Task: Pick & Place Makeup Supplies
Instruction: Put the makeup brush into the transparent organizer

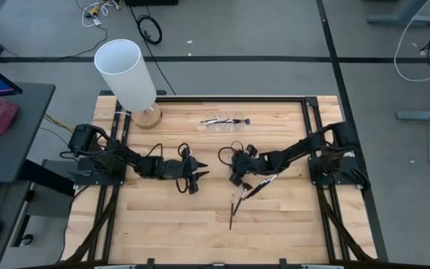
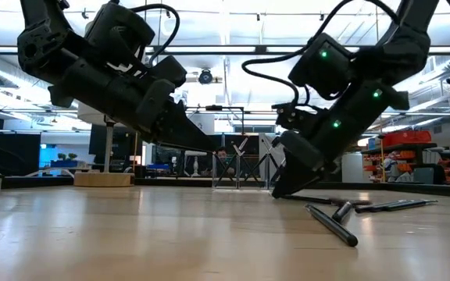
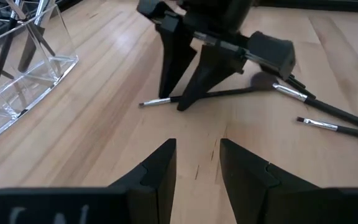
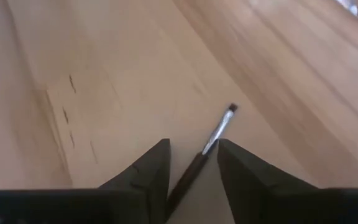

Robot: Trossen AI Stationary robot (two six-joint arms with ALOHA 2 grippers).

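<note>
Several thin dark makeup brushes (image 1: 254,188) lie flat on the wooden table right of centre; others stand in a clear organizer (image 1: 226,122) farther back. My right gripper (image 4: 192,144) is open and slants down over one thin brush (image 4: 219,127), a finger on each side of its handle. In the left wrist view that gripper (image 3: 185,81) stands over the brush (image 3: 160,101). My left gripper (image 3: 197,143) hovers open at the table's middle (image 1: 198,178), facing the right one, with nothing between its fingers. My right gripper has the thin brush's handle (image 4: 199,160) between its open fingers, which come slanting from above and lie across it. The brush lies flat on the table. Whether a finger touches the handle I cannot tell.
A tall white cylinder (image 1: 125,71) on a wooden base stands at the far left corner. Loose brushes (image 3: 328,112) lie just right of my right gripper, and one (image 1: 232,213) reaches toward the near edge. Bare wood shows near the front and on the left.
</note>
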